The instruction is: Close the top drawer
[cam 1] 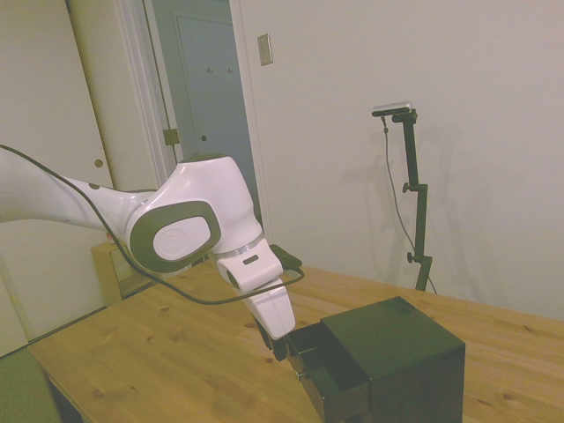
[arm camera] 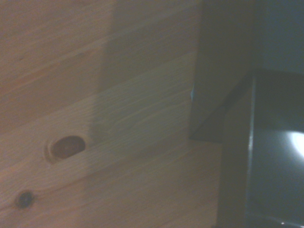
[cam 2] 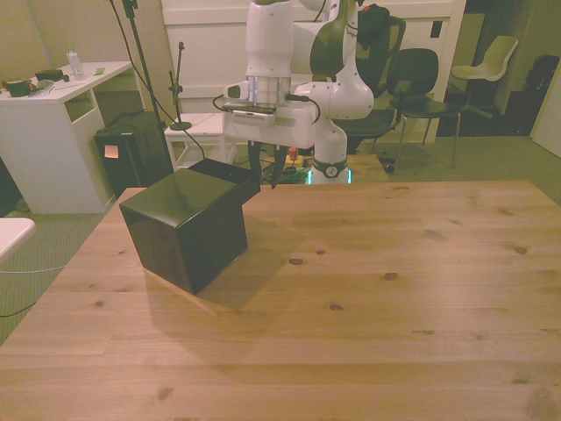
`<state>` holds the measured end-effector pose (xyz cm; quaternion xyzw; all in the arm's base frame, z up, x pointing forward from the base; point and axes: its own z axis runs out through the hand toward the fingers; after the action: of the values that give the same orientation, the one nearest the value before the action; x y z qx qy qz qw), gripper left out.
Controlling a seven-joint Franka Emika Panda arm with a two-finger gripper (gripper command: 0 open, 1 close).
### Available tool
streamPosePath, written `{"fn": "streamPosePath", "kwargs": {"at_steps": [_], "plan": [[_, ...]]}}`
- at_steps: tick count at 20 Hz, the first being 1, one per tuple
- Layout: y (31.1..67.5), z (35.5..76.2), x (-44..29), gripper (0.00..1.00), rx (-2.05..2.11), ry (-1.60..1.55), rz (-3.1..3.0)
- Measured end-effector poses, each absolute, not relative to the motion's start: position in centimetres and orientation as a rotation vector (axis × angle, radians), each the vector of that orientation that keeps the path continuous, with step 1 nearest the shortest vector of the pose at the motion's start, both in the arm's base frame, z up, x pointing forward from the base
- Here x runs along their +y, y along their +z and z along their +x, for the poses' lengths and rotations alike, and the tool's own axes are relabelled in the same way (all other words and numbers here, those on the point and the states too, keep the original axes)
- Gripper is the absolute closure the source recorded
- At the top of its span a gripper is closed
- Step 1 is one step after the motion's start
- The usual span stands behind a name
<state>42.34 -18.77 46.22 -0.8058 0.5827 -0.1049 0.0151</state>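
Bare worktop (cam 2: 351, 333) fills the front view's foreground; beyond it, toward the front view's left, sits the dark cabinet (cam 2: 188, 228). Its top drawer (cam 1: 310, 342) is pulled out toward the arm, as you can see from the side. Your claw (cam 1: 278, 345) hangs just beside the drawer's front, touching or nearly so; it is partly open. You look to be at the contact step, lined up to push. Next, drive straight along the drawer's travel toward the cabinet body, keeping the push square so the cabinet doesn't skid or twist.
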Motion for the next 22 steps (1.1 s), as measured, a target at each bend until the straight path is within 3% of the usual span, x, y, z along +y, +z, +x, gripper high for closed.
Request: {"fn": "streamPosePath", "kwargs": {"at_steps": [22], "plan": [[47.4, 44.5, -23.9, 1.0, 1.91, -0.368, -2.481]]}}
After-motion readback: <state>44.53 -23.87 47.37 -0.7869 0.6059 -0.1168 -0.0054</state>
